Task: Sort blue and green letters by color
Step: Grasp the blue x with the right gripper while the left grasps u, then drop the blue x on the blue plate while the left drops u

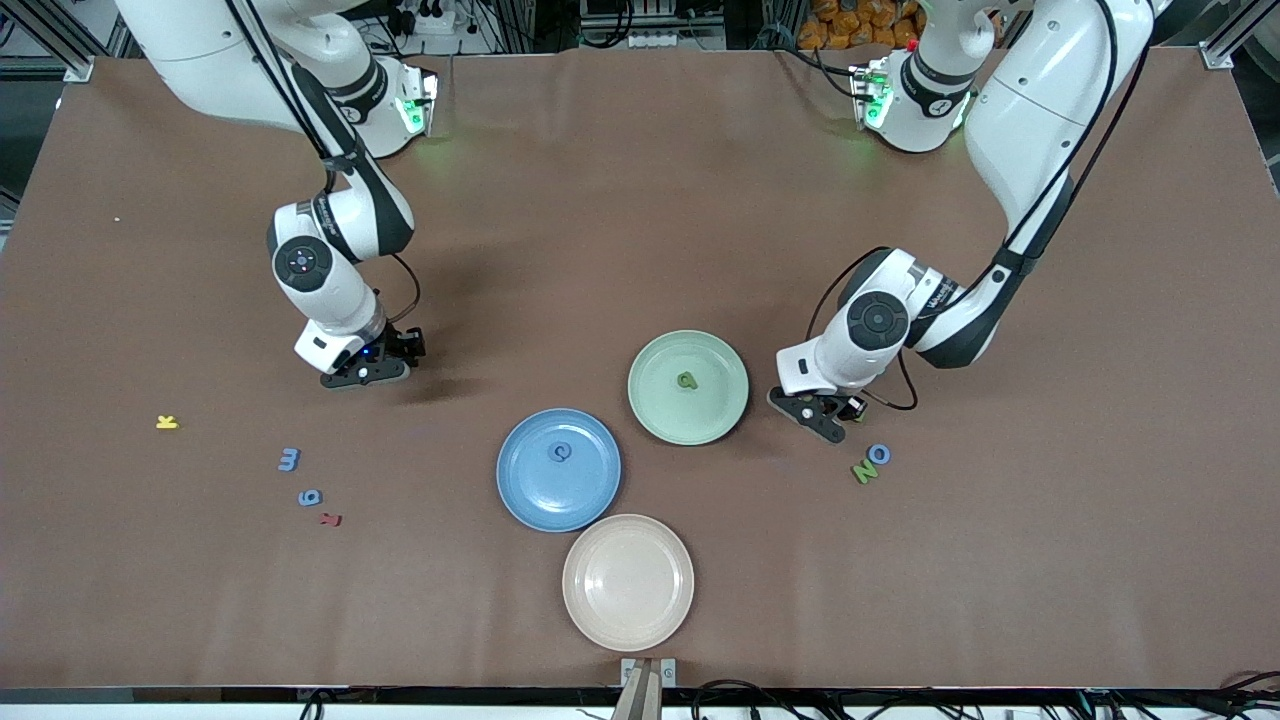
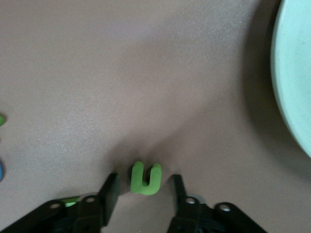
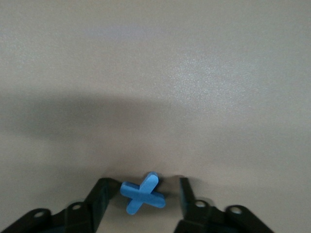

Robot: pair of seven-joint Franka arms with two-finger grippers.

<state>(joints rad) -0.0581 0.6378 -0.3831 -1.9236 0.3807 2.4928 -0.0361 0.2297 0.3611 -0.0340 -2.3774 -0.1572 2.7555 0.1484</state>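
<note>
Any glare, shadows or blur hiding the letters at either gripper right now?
Left wrist view: green U sharp between the left gripper fingers, shadow around it, no glare. Right wrist view: blue X clear at the right gripper, broad soft shadow across the table. Front view: evenly lit.

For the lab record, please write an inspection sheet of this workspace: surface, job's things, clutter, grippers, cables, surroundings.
Surface: brown table, three plates.
Job's things: green letter on green plate; blue letter on blue plate; beige plate bare; green U, blue X, blue O, green N, blue 3, blue 6 on table.
Clutter: yellow letter, red letter.
Grippers: left gripper fingers astride the U; right gripper fingers astride the X; no contact visible.
Cables: black, along both arms.
Surroundings: frame posts, cables at table edges.
</note>
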